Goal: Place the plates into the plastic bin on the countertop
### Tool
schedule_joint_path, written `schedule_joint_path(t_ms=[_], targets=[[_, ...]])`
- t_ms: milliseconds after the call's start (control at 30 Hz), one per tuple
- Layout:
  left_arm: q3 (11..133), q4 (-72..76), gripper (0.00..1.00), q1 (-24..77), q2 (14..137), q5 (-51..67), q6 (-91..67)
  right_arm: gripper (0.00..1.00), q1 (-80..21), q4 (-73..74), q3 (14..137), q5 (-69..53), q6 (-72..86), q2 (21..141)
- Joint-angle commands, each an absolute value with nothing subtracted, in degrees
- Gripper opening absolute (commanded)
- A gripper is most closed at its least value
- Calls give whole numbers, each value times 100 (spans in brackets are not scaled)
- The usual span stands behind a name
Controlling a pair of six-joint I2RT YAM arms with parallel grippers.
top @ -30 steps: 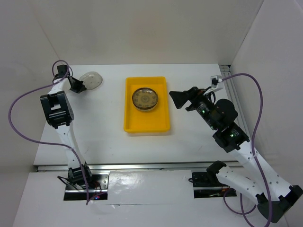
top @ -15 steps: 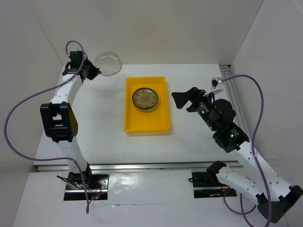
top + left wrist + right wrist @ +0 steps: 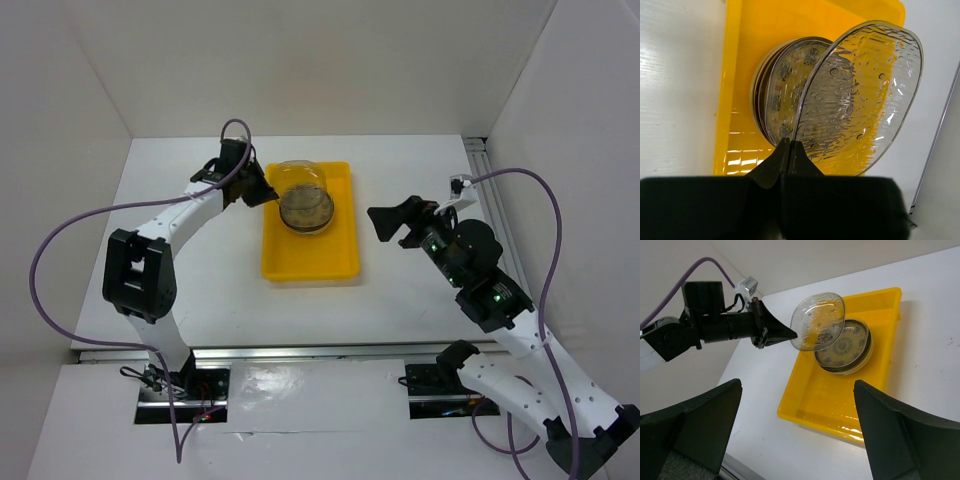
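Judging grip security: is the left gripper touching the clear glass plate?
Touching. The left wrist view shows the left gripper pinched shut on the rim of the clear glass plate.

Plate stack point(image 3: 845, 347) — lower ones hidden, no. unclear; right gripper point(image 3: 797, 385) fingers cut off.

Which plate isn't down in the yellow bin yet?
The clear glass plate, pinched by its rim in the left hand and tilted above the bin; the other plates lie stacked flat inside it.
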State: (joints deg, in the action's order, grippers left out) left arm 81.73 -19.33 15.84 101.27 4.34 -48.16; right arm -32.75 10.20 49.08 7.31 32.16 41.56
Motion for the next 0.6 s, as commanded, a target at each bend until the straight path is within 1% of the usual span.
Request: schedule_joint_path(t_ms=[0,233,267,400,433,467,533,567], targets=[[8402,-1696,0,1547,10072,448,-4755,100,-3305,1239,4843,756,3234,3903],[8350,-1749,0,1723,10274,396,-4755,100,-3305,1423,4790,809,3234,3691],[8350,-1749,2,1723,10274,396,-4755,100,-3305,1424,4842,861,3234,3691],[8463,-1749,2,1828,10572,457,-4755,100,-3305,1477,4843,861,3234,3639],[8525,-1749,4,1828,10573,457,-4755,100,-3305,1477,4843,861,3234,3639],[8525,-1801,12,1828,10634,457,-4755,100,-3305,1477,4843,861,3234,3639],[8525,-1802,22,1828,10635,457,-4755,100,-3305,1477,4843,861,3234,3639],[8525,-1802,29,1828,10635,457,-4755,100,-3305,1477,4843,861,3234,3639]])
